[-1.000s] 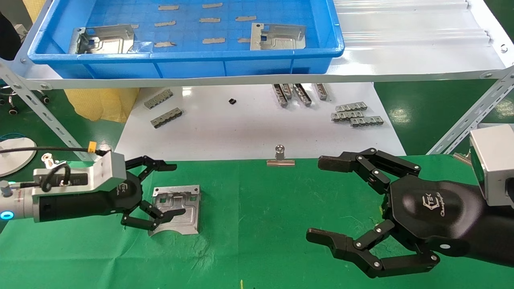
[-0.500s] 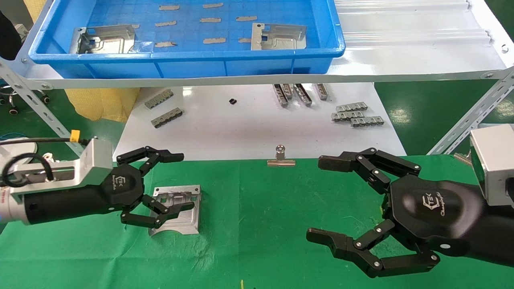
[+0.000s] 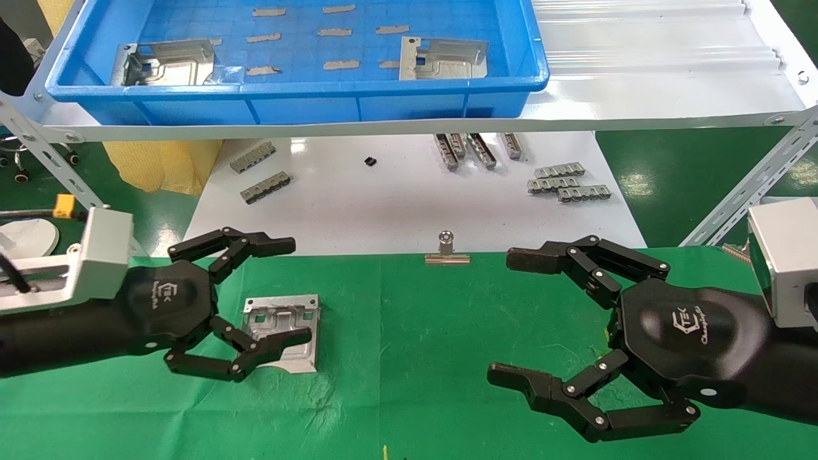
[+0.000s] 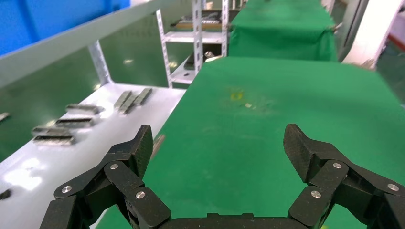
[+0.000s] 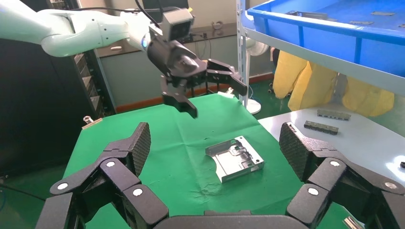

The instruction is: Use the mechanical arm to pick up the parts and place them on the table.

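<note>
One silvery stamped part (image 3: 287,335) lies flat on the green table (image 3: 409,332); it also shows in the right wrist view (image 5: 235,158). Two more parts (image 3: 167,62) (image 3: 441,59) lie in the blue tray (image 3: 300,102) on the upper shelf. My left gripper (image 3: 300,291) is open and empty, raised above the lying part; the right wrist view shows it (image 5: 217,95) in the air clear of the part. My right gripper (image 3: 505,316) is open and empty over the table's right side. The left wrist view shows only green cloth between its fingers (image 4: 138,148).
A glossy white board (image 3: 396,198) behind the cloth carries several small grey slotted strips (image 3: 565,182) and a small black piece (image 3: 369,161). A silver binder clip (image 3: 447,250) sits at the cloth's back edge. Grey shelf struts (image 3: 748,185) slant at both sides.
My left gripper has risen off the part on the cloth, rotated and drawn back to the left, open and empty. The part stays put. The right arm has not moved.
</note>
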Controlling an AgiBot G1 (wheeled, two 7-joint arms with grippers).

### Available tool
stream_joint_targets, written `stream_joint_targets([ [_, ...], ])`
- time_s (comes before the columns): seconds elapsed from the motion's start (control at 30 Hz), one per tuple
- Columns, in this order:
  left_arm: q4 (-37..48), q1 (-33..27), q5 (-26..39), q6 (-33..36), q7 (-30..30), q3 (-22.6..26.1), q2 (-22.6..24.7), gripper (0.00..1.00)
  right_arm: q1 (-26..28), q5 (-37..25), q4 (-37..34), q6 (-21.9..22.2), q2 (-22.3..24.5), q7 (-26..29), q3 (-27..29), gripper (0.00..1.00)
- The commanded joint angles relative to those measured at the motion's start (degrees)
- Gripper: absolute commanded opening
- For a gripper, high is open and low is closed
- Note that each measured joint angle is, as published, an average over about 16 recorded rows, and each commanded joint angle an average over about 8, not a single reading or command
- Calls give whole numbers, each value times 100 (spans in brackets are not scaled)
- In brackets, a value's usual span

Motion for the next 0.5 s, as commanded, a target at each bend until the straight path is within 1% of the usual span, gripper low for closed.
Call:
stream_joint_targets([
  [0.03, -253, 116, -74, -11, -178, -105, -73, 100, 0, 0, 0, 0, 0, 0, 0, 100],
  [0.5, -2031, 934, -591, -85, -1429, -845, -584, 100, 0, 0, 0, 0, 0, 0, 0, 100],
])
